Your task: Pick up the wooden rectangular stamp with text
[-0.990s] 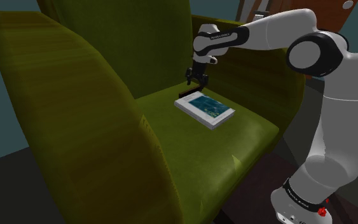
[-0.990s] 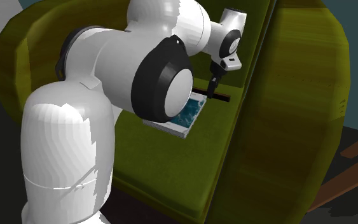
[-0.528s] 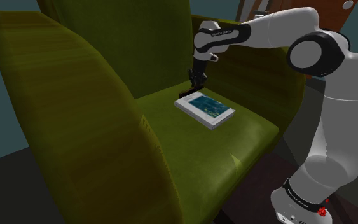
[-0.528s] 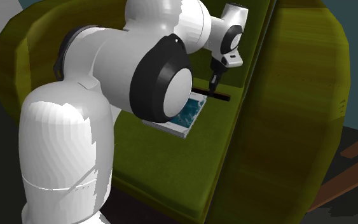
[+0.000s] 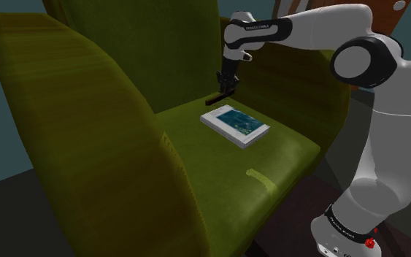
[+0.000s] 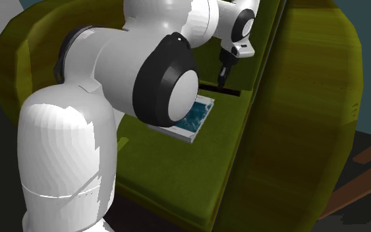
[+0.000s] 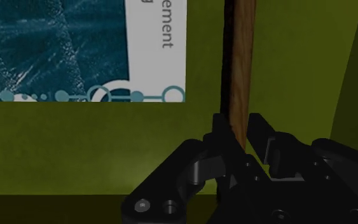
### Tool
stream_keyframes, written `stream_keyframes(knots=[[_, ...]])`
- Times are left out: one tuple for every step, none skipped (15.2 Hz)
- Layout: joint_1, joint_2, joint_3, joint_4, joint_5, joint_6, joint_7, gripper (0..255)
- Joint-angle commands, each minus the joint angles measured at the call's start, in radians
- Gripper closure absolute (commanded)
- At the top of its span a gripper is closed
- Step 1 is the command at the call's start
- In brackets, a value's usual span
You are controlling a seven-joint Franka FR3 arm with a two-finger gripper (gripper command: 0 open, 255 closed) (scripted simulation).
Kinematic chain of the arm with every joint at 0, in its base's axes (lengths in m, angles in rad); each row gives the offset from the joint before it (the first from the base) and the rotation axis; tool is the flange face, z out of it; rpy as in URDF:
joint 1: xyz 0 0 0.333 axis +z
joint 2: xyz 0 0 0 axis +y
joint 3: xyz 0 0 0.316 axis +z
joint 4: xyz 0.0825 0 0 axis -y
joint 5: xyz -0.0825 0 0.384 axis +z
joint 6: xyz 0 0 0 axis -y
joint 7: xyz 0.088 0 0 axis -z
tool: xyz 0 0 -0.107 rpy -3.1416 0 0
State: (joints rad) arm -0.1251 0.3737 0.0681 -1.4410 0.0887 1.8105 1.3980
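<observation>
The stamp [image 5: 220, 96] is a thin, long wooden bar that looks dark from afar. It hangs in the air above the green seat cushion [image 5: 218, 168], just beyond the far corner of a blue-covered book [image 5: 235, 125]. My gripper [image 5: 227, 85] is shut on it from above. In the second exterior view the stamp [image 6: 218, 88] floats level under the gripper [image 6: 223, 79], clear of the book [image 6: 189, 117]. In the wrist view the brown wooden bar [image 7: 240, 57] runs straight out from between the clasping fingers of the gripper [image 7: 238, 130], with the book [image 7: 75, 44] beside it.
The seat belongs to a green armchair with a tall padded arm [image 5: 87, 146] at the shoulder view's left and a padded side [image 5: 298, 80] behind the gripper. The book's white spine strip carries printed text. The arm's white base [image 5: 350, 219] stands at the lower right.
The fingers closed on the stamp while it lay on the cushion by the book. The gripper then rose, lifting the stamp off the seat.
</observation>
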Motion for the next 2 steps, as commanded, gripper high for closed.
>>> stream_keyframes(knots=[[-0.001,-0.004,0.000,0.007,0.000,-0.011,-0.001,255],[-0.001,-0.004,0.000,0.007,0.000,-0.011,-0.001,255]])
